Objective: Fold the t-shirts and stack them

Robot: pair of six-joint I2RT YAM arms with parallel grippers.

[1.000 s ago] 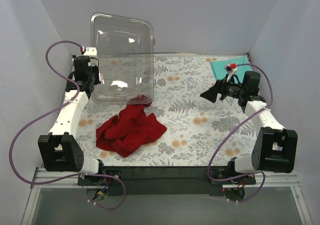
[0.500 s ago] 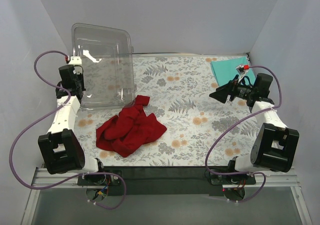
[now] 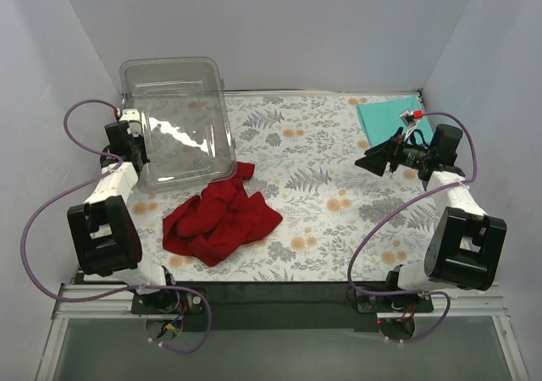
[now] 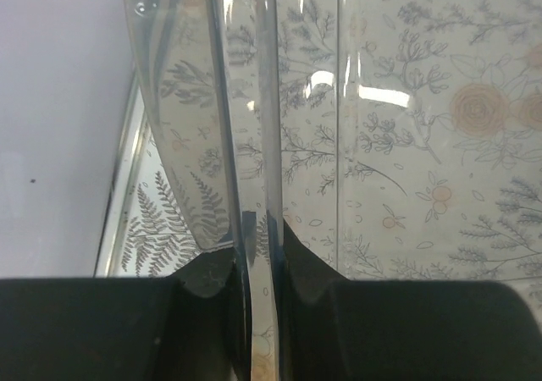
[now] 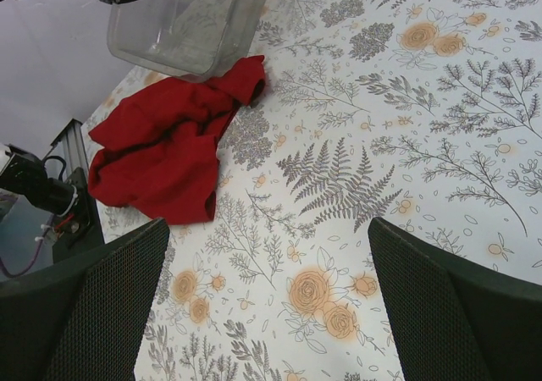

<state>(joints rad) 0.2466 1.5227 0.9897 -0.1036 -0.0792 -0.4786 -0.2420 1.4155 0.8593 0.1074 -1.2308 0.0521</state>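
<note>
White walls are seen on three sides of a counter (image 3: 339,229) that is covered with a floral-patterned cloth. At the counter's far left corner a clear plastic tray (image 3: 178,118) is held up off the cloth and tilted, its open side turned toward the middle of the counter. The left pincer (image 3: 135,140) is closed narrowly on the tray's left wall; in the left wrist view the thin clear plastic is seen running straight between the two dark fingers (image 4: 212,313). The dark red t-shirt (image 3: 222,222) is left crumpled in a loose heap toward the near left part of the counter, unfolded, with one end reaching up toward the tray's lower near corner. Whether the tray and the shirt touch there cannot be told. The teal t-shirt (image 3: 381,114) is laid flat as a folded rectangle in the far right corner of the counter, partly covered from above by the right arm. The right pincer (image 3: 377,157) is held above the cloth near the right edge, well apart from the red shirt, its fingers spread wide with nothing between them, and it is pointed toward the counter's middle.
</note>
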